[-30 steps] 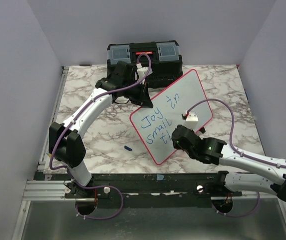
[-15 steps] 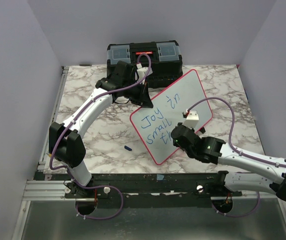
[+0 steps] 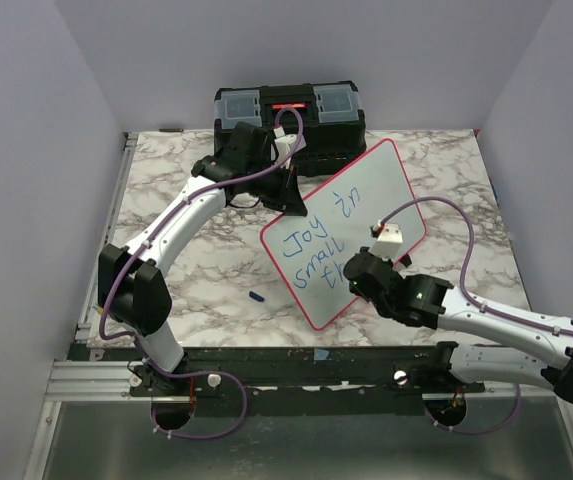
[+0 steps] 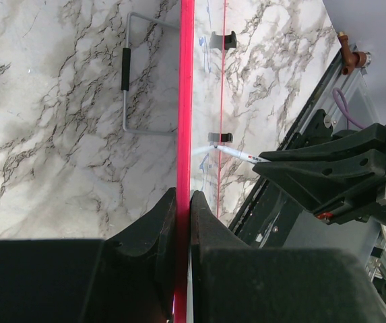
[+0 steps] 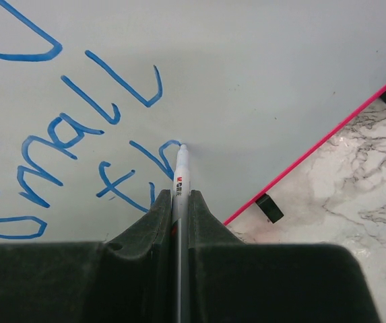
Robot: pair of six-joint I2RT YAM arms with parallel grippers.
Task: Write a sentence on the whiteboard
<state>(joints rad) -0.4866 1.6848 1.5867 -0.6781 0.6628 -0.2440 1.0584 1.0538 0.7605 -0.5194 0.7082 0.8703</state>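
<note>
The whiteboard (image 3: 366, 195), white with a red-pink rim, lies tilted on the marble table and bears blue writing: "Joy in", "small", "th". My left gripper (image 3: 291, 205) is shut on its far-left rim (image 4: 184, 134), seen edge-on in the left wrist view. My right gripper (image 3: 358, 270) is shut on a white marker (image 5: 181, 176) whose tip touches the board at the top of the "h". The marker also shows in the left wrist view (image 4: 236, 155). The board surface fills the right wrist view (image 5: 246, 74).
A black toolbox (image 3: 288, 112) stands at the back edge behind the left gripper. A small blue cap (image 3: 257, 297) lies on the table (image 3: 166, 180) left of the board. The board's wire stand (image 4: 126, 87) and black feet (image 5: 269, 208) show beneath it.
The right gripper with the marker has shifted slightly toward the board's right as the "h" stroke is drawn. The left arm and the board have not moved.
</note>
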